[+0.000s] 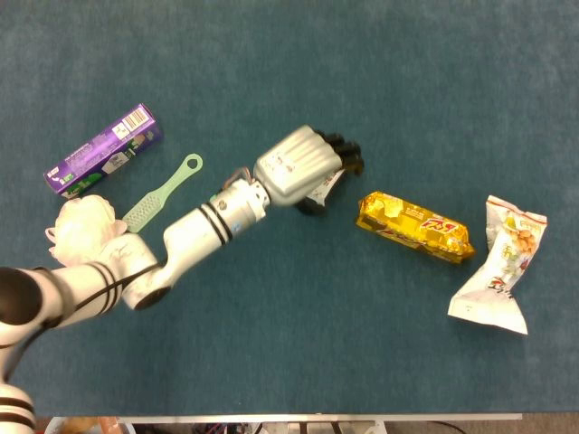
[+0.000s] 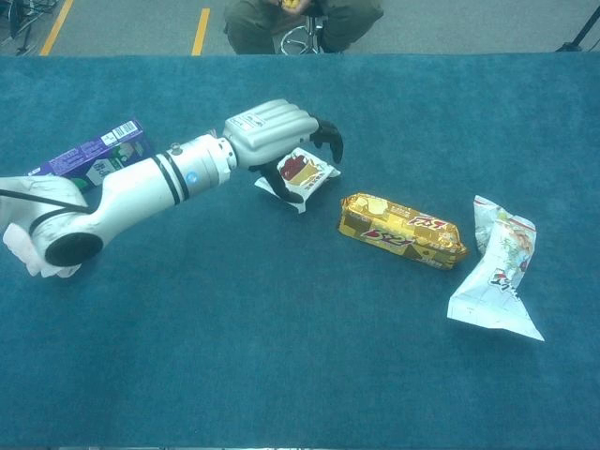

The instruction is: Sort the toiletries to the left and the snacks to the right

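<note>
My left hand (image 1: 302,168) (image 2: 277,134) grips a small white snack packet (image 2: 299,175) (image 1: 324,187) with a red and yellow print, carried just left of the gold biscuit pack (image 1: 415,227) (image 2: 401,229). A white snack bag (image 1: 498,268) (image 2: 496,271) lies at the far right. On the left lie a purple toothpaste box (image 1: 104,150) (image 2: 89,157), a green brush (image 1: 160,193) and a white bath puff (image 1: 83,231) (image 2: 21,246). In the chest view the arm hides the brush. My right hand is not in view.
Everything rests on a teal cloth-covered table (image 1: 289,344) (image 2: 281,356). A seated person (image 2: 302,21) is behind the far edge in the chest view.
</note>
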`<state>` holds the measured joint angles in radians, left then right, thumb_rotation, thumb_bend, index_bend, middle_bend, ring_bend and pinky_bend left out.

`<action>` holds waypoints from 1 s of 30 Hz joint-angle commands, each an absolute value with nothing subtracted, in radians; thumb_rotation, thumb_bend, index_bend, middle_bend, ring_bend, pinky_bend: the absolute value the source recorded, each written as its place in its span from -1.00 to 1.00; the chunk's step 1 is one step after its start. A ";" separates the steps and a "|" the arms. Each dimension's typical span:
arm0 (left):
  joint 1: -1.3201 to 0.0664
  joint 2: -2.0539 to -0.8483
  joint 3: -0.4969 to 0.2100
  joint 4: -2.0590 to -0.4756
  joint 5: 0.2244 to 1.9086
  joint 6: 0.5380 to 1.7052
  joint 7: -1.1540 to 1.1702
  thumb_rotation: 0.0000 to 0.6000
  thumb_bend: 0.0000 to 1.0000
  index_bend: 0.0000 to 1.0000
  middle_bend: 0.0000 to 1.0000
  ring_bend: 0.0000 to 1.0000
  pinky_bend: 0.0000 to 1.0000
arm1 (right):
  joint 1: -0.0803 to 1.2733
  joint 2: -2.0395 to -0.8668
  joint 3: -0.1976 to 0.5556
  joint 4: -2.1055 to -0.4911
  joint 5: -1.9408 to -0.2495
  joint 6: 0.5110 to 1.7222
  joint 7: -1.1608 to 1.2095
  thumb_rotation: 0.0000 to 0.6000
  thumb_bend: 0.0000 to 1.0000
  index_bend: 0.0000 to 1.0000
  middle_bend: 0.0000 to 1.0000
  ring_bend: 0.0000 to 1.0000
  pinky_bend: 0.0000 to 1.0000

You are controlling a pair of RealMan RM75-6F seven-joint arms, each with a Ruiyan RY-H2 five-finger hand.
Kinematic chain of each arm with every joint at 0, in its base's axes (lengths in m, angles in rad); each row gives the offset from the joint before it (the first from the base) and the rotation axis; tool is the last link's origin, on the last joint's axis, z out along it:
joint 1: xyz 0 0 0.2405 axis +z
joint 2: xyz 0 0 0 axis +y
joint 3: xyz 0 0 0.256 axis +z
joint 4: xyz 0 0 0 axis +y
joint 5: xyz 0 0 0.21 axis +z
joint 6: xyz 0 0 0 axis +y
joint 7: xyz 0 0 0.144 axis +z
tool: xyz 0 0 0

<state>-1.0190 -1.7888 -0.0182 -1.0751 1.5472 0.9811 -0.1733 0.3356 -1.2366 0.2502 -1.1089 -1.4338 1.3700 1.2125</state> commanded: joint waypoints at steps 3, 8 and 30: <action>-0.982 -1.721 -0.031 -1.179 1.532 0.991 -0.068 1.00 -0.78 -0.29 -0.38 -0.36 0.04 | 0.347 -1.255 0.242 -1.091 -1.439 1.350 1.222 1.00 -1.00 -0.13 -0.11 -0.29 0.05; -0.971 -1.733 -0.047 -1.107 1.508 0.977 -0.046 1.00 -0.78 -0.33 -0.42 -0.40 0.03 | 0.356 -1.270 0.237 -1.070 -1.444 1.339 1.226 1.00 -1.00 -0.13 -0.11 -0.29 0.05; -0.827 -1.666 -0.104 -0.909 1.316 0.928 0.029 1.00 -0.78 -0.37 -0.51 -0.45 -0.05 | 0.416 -1.302 0.212 -1.069 -1.482 1.288 1.170 1.00 -1.00 -0.13 -0.11 -0.29 0.05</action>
